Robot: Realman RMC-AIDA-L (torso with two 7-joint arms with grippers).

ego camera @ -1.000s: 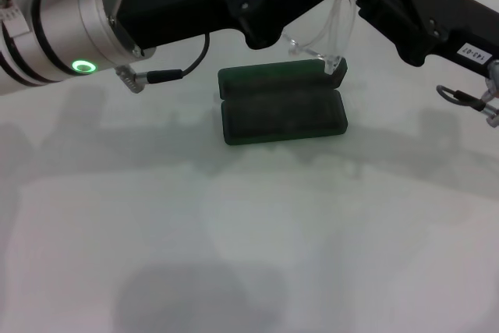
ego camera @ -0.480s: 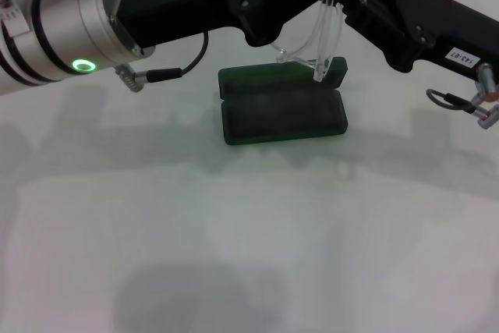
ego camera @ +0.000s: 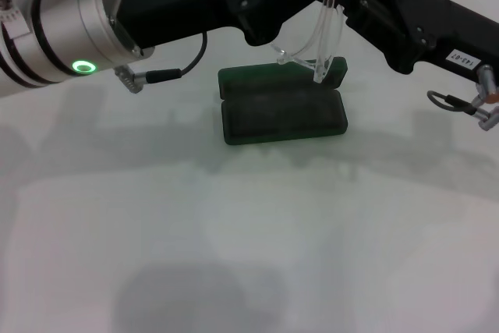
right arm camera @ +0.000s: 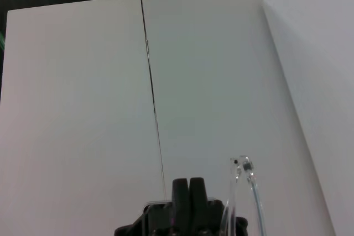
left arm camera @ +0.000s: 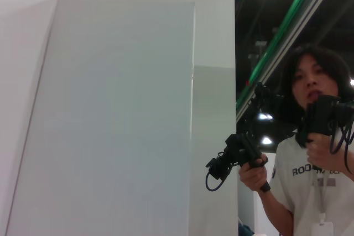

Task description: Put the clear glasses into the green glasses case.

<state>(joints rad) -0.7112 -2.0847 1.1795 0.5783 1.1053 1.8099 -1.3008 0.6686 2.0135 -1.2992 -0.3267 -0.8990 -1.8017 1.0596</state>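
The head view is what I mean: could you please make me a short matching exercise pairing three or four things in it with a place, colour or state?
Things:
1. clear glasses
2. green glasses case
3. ring light on the left arm
4. table

Descriptions:
A. glowing green
B. lying open
C. held up in the air above the case
D. white, bearing the case

Pairs: 1-C, 2-B, 3-A, 4-D
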